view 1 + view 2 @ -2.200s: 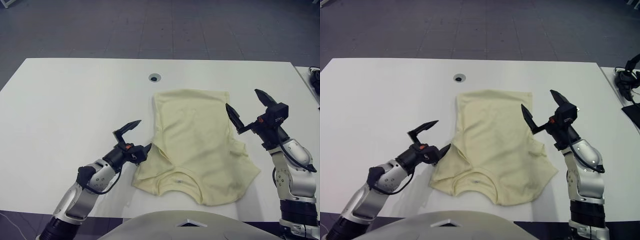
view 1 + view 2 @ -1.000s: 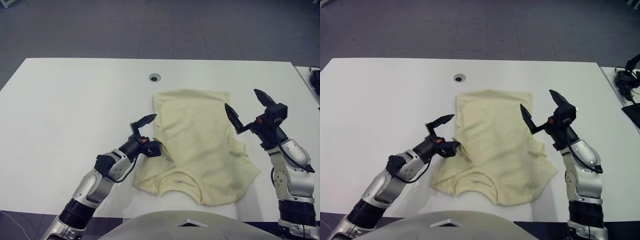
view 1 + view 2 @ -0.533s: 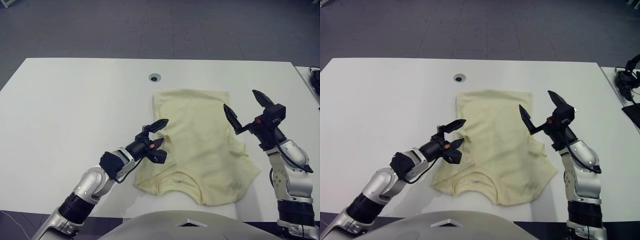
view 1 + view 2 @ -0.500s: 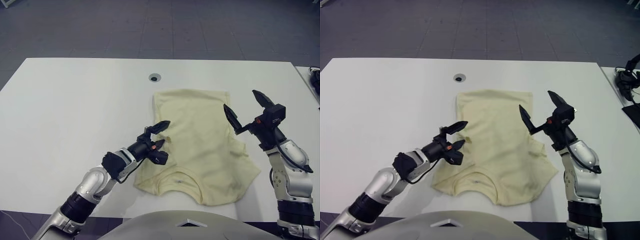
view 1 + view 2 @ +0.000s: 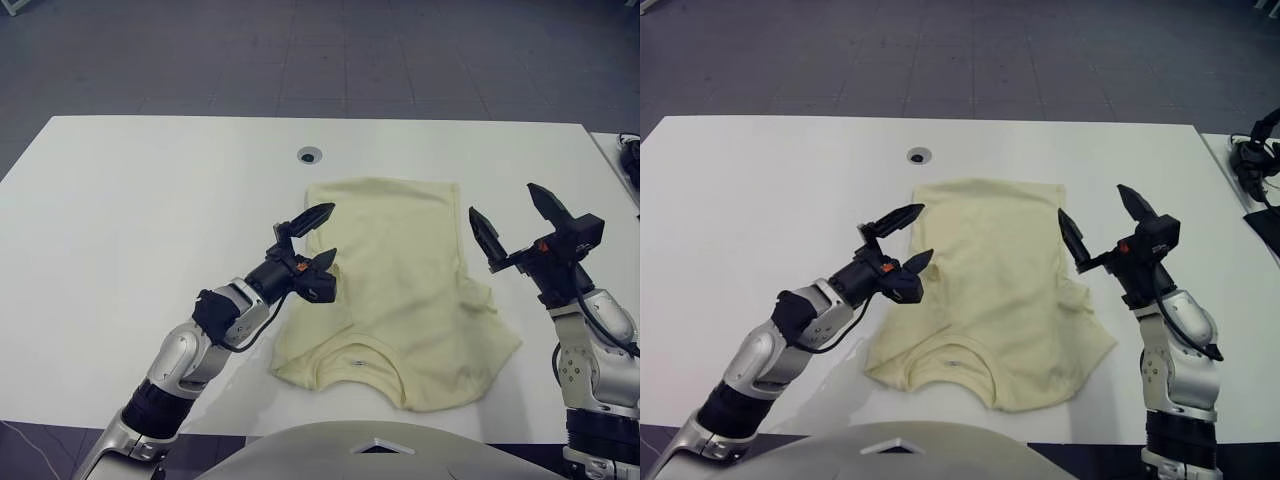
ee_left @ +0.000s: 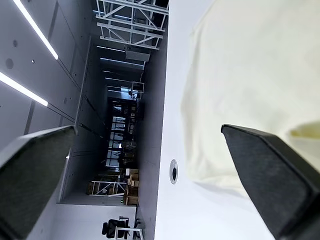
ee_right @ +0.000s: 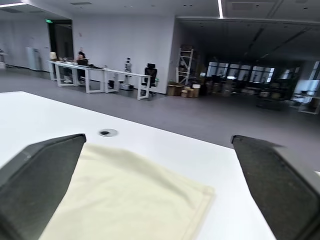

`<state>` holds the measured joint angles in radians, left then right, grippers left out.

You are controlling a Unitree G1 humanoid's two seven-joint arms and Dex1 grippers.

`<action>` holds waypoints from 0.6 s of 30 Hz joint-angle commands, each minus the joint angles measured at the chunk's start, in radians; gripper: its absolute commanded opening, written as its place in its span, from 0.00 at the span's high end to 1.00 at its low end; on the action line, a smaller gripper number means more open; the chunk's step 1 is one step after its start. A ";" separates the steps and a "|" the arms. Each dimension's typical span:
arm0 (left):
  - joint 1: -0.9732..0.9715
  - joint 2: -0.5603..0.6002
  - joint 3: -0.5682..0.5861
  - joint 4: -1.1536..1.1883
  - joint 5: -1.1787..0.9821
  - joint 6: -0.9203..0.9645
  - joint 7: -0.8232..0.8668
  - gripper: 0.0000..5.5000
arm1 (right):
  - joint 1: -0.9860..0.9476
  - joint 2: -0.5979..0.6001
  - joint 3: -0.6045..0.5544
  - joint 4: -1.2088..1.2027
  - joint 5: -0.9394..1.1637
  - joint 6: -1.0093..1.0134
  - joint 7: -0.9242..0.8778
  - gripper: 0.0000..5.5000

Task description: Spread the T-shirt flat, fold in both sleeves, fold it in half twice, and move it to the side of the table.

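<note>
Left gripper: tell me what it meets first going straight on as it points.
Probably the T-shirt, near its far edge. The left gripper hangs open at its left edge, and its height is unclear.

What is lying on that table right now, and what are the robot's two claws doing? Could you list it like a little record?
Surface: white rectangular tabletop
Garment: pale yellow fabric T-shirt, lying full length, collar toward the robot, not yet folded in half
Left arm: left gripper open, holding nothing, at the shirt's left edge
Right arm: right gripper open, holding nothing, beside the shirt's right edge
Other: small round cable hole in the tabletop, beyond the shirt
</note>
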<state>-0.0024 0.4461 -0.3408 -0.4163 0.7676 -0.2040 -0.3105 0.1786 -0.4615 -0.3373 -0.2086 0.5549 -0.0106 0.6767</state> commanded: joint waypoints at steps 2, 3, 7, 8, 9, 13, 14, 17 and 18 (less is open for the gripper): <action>0.079 -0.064 0.143 -0.149 -0.418 0.157 -0.110 0.02 | 0.081 -0.078 -0.117 0.040 0.124 0.058 0.142 0.02; 0.094 -0.073 0.179 -0.186 -0.511 0.198 -0.130 0.02 | 0.115 -0.099 -0.137 0.046 0.161 0.085 0.196 0.02; 0.114 -0.085 0.414 -0.277 -0.803 0.337 -0.129 0.02 | 0.259 -0.191 -0.208 0.131 0.211 0.160 0.405 0.02; 0.110 -0.085 0.473 -0.272 -0.839 0.360 -0.114 0.02 | 0.292 -0.206 -0.213 0.143 0.200 0.164 0.439 0.02; 0.108 -0.083 0.526 -0.265 -0.868 0.384 -0.097 0.02 | 0.319 -0.221 -0.213 0.157 0.184 0.164 0.473 0.02; 0.140 -0.077 0.602 -0.272 -0.927 0.433 -0.073 0.02 | 0.371 -0.274 -0.159 0.220 0.045 0.114 0.537 0.02; 0.145 -0.075 0.595 -0.279 -0.926 0.435 -0.074 0.02 | 0.377 -0.280 -0.148 0.228 0.019 0.103 0.546 0.02; 0.152 -0.069 0.573 -0.290 -0.924 0.432 -0.075 0.02 | 0.385 -0.284 -0.109 0.224 -0.035 0.083 0.561 0.08; 0.152 -0.067 0.571 -0.288 -0.925 0.431 -0.075 0.02 | 0.389 -0.283 -0.097 0.222 -0.051 0.075 0.563 0.10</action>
<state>0.1450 0.3674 0.2410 -0.6900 -0.1538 0.2200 -0.3833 0.5561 -0.7287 -0.4614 0.0199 0.5451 0.0840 1.2313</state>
